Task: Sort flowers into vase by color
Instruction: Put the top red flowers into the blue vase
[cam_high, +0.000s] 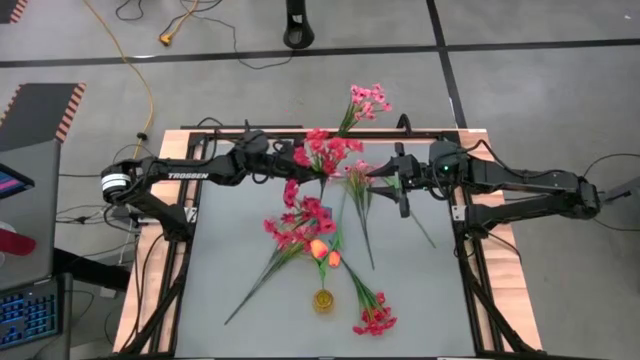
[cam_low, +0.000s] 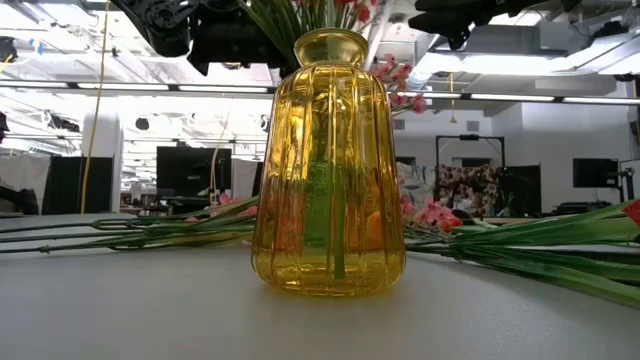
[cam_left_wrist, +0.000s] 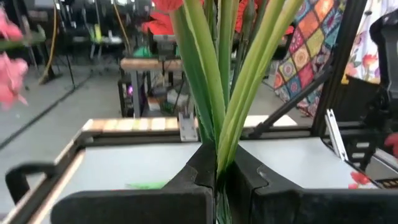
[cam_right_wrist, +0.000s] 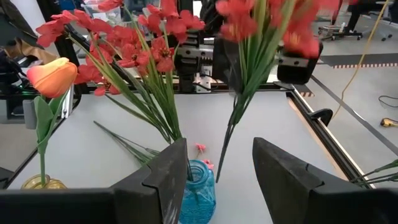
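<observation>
My left gripper (cam_high: 298, 158) is shut on a red flower spray (cam_high: 325, 150), held upright over the table's far middle. Beside it in the right wrist view, a blue vase (cam_right_wrist: 200, 194) holds more red flowers (cam_right_wrist: 124, 43). My right gripper (cam_high: 385, 172) stands open just right of the middle, and the blue vase shows beyond the gap between its fingers (cam_right_wrist: 214, 186). A yellow vase (cam_high: 323, 299) near the front edge holds orange buds (cam_high: 325, 250). Pink sprays (cam_high: 290, 232) and another red spray (cam_high: 375, 320) lie flat on the table. My left gripper pinches the red spray's bundle of green stems (cam_left_wrist: 216, 149) between its two fingers, below the blossoms. The fingers come in level from the table's left and lie across the stems. The spray stands upright with its blossoms up. Its lower end (cam_right_wrist: 222, 169) hangs clear of the table.
A pink spray (cam_high: 365, 100) reaches over the table's far edge. A light-pink spray (cam_high: 358, 178) lies in the middle with its stem toward the front. A black frame (cam_high: 470, 250) runs along the table's sides. Bare grey tabletop (cam_high: 420, 300) lies at the front right.
</observation>
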